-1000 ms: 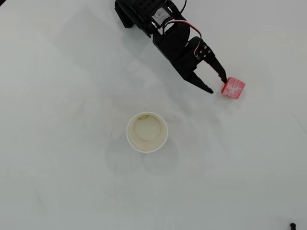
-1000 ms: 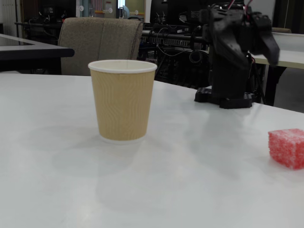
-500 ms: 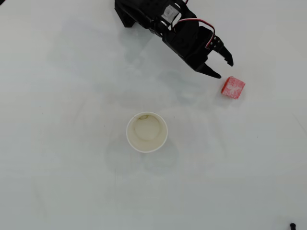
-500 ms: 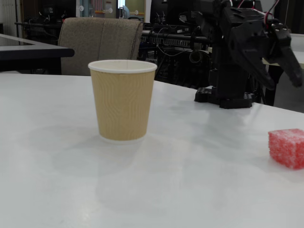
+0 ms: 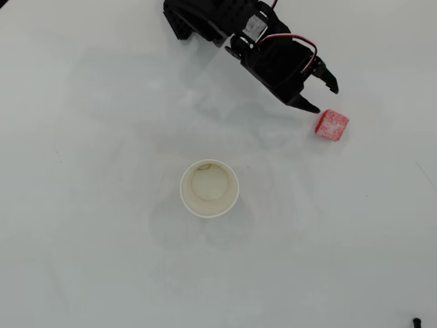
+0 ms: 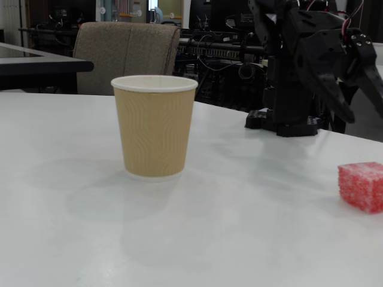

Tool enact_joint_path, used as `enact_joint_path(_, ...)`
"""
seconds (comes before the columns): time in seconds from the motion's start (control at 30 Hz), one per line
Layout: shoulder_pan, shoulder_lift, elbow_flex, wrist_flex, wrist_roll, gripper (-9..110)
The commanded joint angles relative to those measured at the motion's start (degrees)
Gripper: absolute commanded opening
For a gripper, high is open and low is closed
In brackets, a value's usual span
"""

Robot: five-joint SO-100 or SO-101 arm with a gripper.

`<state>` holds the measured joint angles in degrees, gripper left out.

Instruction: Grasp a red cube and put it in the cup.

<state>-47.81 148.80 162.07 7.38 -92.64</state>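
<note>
The red cube (image 5: 332, 125), frosted whitish on top, lies on the white table at the right; in the fixed view it (image 6: 362, 185) sits at the right edge. The cup (image 5: 209, 188) stands upright near the table's middle, with a white rim and an empty cream inside; the fixed view shows its tan ribbed outside (image 6: 154, 125). My black gripper (image 5: 326, 99) is open and empty, its tips just up and left of the cube, apart from it. In the fixed view the gripper (image 6: 366, 113) hangs above the table behind the cube.
The arm's black base (image 6: 281, 122) stands at the table's far side, at the top in the overhead view (image 5: 205, 20). A chair (image 6: 128, 57) and cluttered desks stand behind the table. A small dark object (image 5: 416, 321) lies at the bottom right corner.
</note>
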Motion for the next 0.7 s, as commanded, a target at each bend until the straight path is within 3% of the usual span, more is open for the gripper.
enact_joint_path(0.0,0.35,-3.96,-6.77,-2.72,-0.09,16)
enact_joint_path(0.67,0.62,-33.66,-26.46,-7.12,0.53,20)
